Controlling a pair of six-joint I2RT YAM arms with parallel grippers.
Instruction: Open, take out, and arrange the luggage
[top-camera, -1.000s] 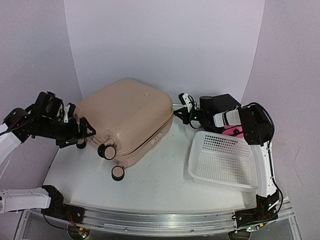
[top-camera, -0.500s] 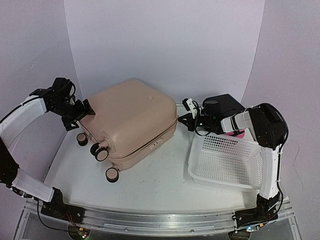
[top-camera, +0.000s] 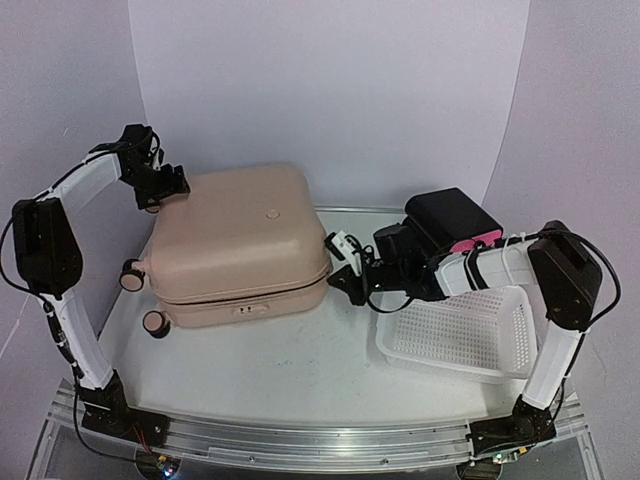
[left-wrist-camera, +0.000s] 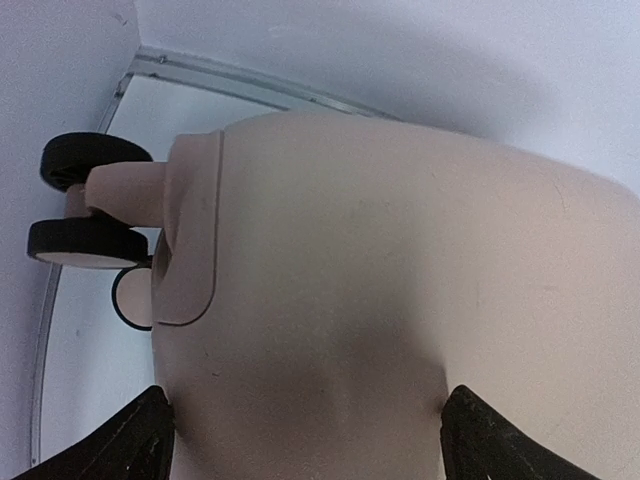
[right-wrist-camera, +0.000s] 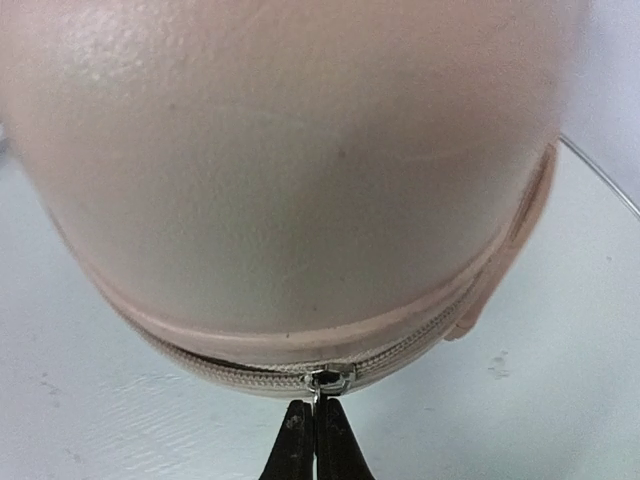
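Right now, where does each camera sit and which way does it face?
Top external: above and behind the bases, looking down over the table at suitcase, basket and box; both arms, left gripper and right gripper show.
Left wrist: at the suitcase's far-left corner, looking along the shell to the wheels; spread fingers at the bottom.
Right wrist: low at the suitcase's right corner, facing the zipper pull; shut fingers pinch it.
Shared: all three see the suitcase.

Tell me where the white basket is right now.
In the top view, the white basket sits on the right side of the table, in front of the black-and-pink box and right of the luggage.
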